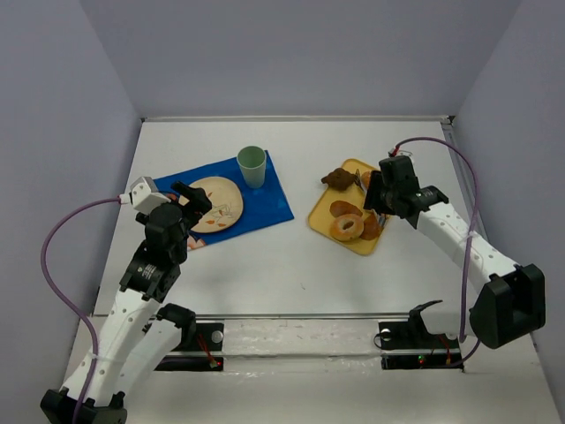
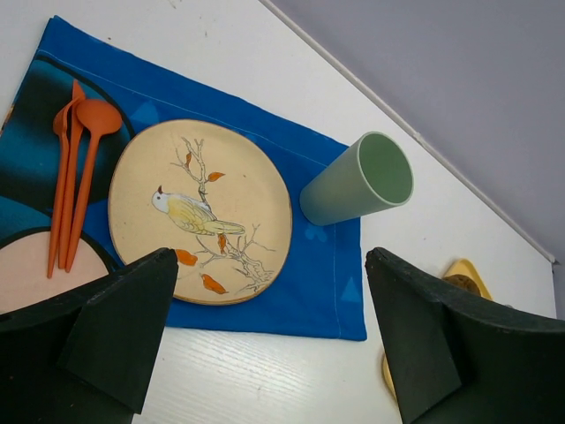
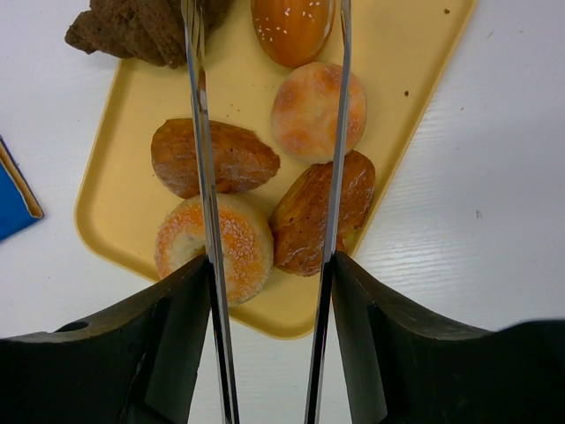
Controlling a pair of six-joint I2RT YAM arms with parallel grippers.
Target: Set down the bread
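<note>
1. Grey walls close in a white desk [image 1: 291, 265]. On its right side lies a yellow tray [image 3: 397, 71] of pastries. On its left a painted plate [image 2: 132, 177] sits on a blue mat [image 2: 327, 291].
2. In the right wrist view the bread [image 3: 293, 26] lies on the tray at its far end, just beyond a pale round bun [image 3: 318, 110]. The frame's top edge cuts off part of the bread.
3. The right end effector [image 3: 269, 265] holds a pair of thin metal tongs [image 3: 199, 132]. Their two blades run forward, spread on either side of the bread. The tips are out of view, so I cannot tell whether they touch it.
4. The left end effector [image 2: 269, 283] is released, with its jaws wide apart. It holds nothing and hangs above the near edge of the plate.
5. Judging by its looks, the bread is small and light. Its glossy crust will probably slip against narrow steel, and I cannot tell how soft it is.
6. The best hold is likely across the short width at the middle of the oval. A gentle squeeze there should keep it from squirting out endwise.
</note>
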